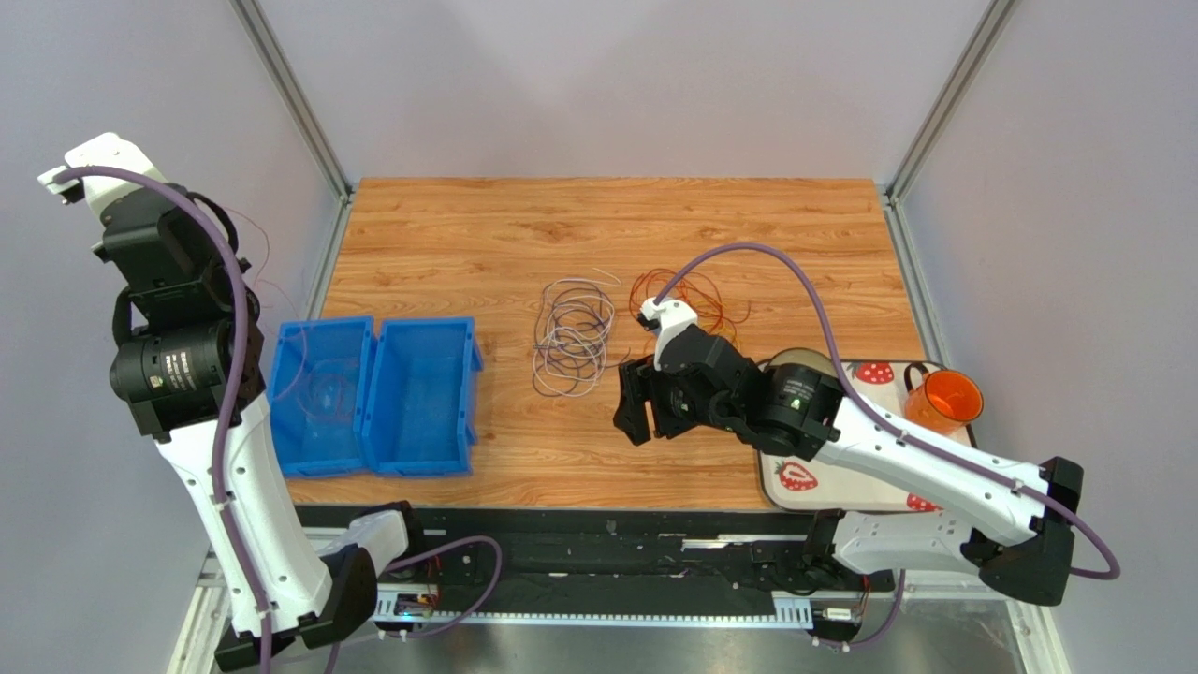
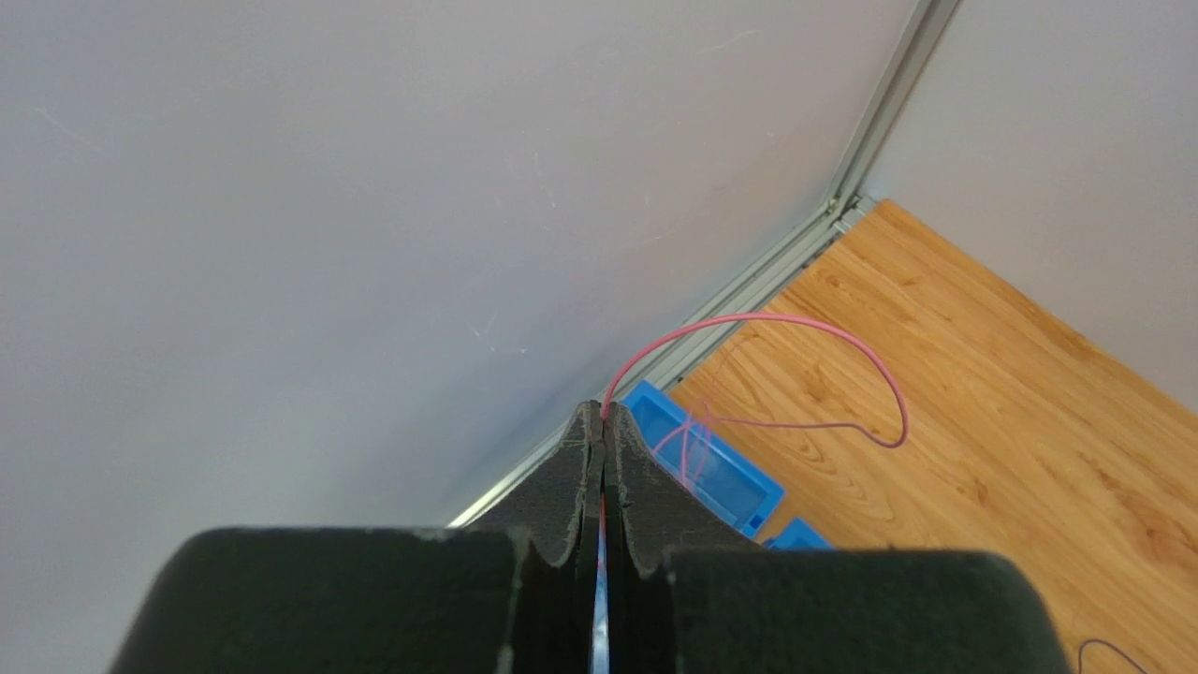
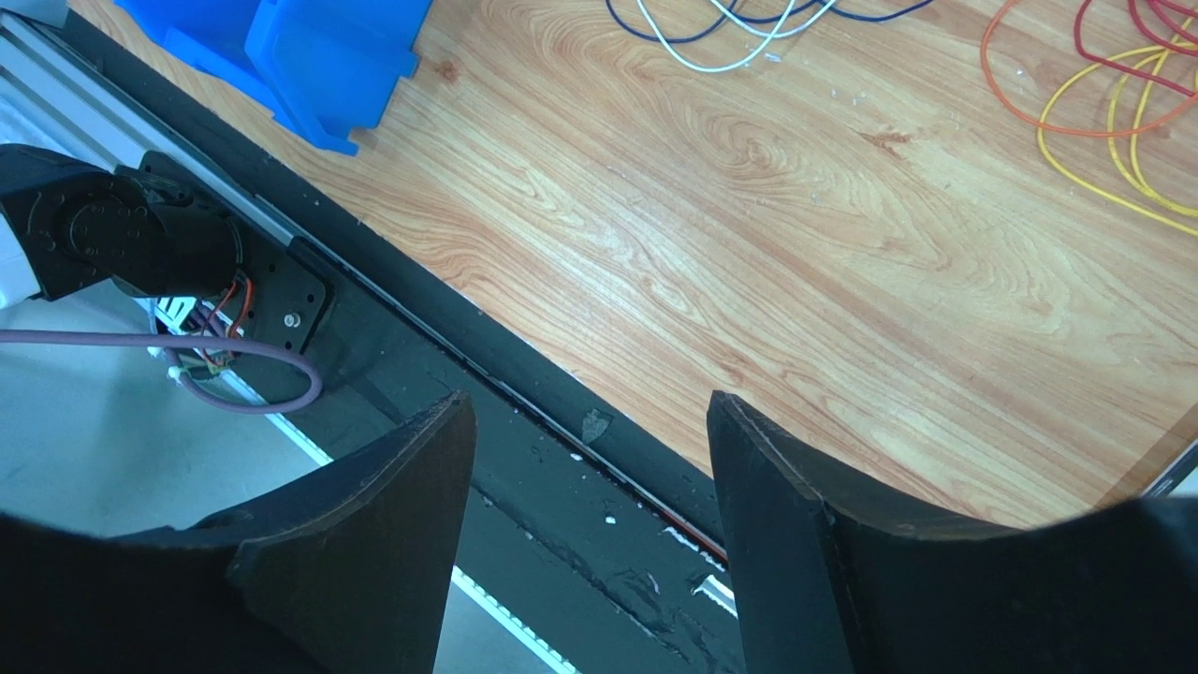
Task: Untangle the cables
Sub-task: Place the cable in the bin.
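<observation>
My left gripper (image 2: 603, 421) is raised high by the left wall, shut on a thin pink-red cable (image 2: 844, 337). The cable arcs out from the fingertips and hangs down toward the left blue bin (image 2: 717, 471). A loose coil of purple, white and grey cables (image 1: 572, 337) lies mid-table. A red-orange and yellow bundle (image 1: 689, 298) sits just to its right, partly behind the right arm. My right gripper (image 1: 633, 405) hovers open over the table's near edge with nothing between its fingers. In the right wrist view the orange and yellow loops (image 3: 1111, 127) lie far ahead of it.
Two blue bins (image 1: 373, 393) stand side by side at the table's left, with thin wires in the left one (image 1: 326, 393). A strawberry-print tray (image 1: 872, 377) and an orange cup (image 1: 945, 400) sit at the right. A black rail (image 1: 591, 527) runs along the near edge.
</observation>
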